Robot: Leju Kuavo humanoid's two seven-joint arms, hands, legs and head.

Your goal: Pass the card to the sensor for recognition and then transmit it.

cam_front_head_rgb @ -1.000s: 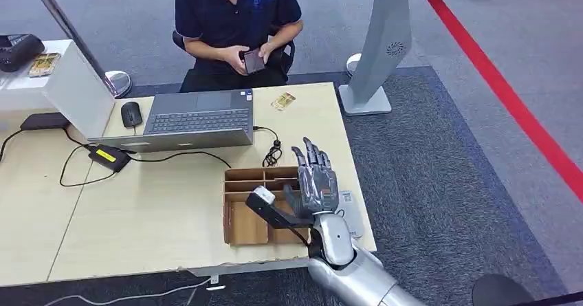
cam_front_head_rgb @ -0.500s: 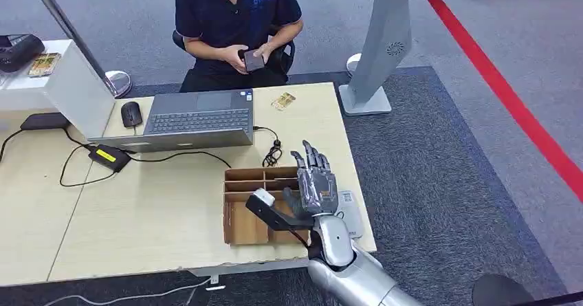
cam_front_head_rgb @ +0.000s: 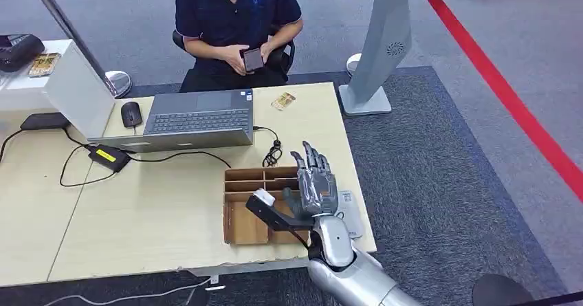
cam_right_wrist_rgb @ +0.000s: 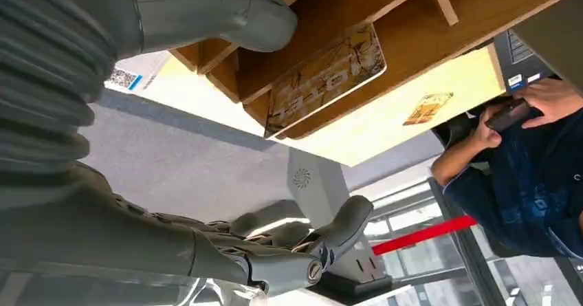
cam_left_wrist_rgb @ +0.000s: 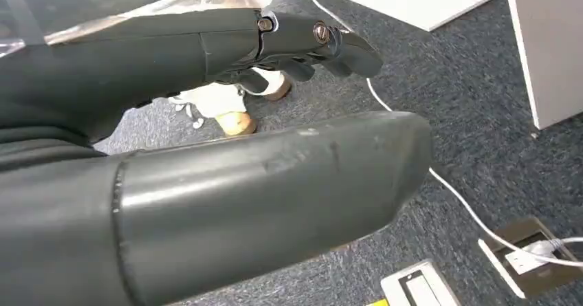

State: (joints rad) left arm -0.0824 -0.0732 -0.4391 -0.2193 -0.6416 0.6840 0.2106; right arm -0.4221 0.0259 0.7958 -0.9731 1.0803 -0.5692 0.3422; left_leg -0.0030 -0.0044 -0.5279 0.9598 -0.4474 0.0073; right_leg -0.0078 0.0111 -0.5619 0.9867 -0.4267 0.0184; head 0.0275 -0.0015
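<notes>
Card (cam_right_wrist_rgb: 324,79) stands on edge in the wooden tray (cam_front_head_rgb: 237,216) just below your right hand (cam_front_head_rgb: 315,182), fingers spread, holding nothing; left hand (cam_left_wrist_rgb: 227,155) hangs off-table, empty.

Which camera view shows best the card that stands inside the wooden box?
The right wrist view shows the card best: its printed face is plain in a compartment of the wooden box, near the right hand. In the head view the right hand covers that part of the box. The left wrist view looks at the floor.
</notes>
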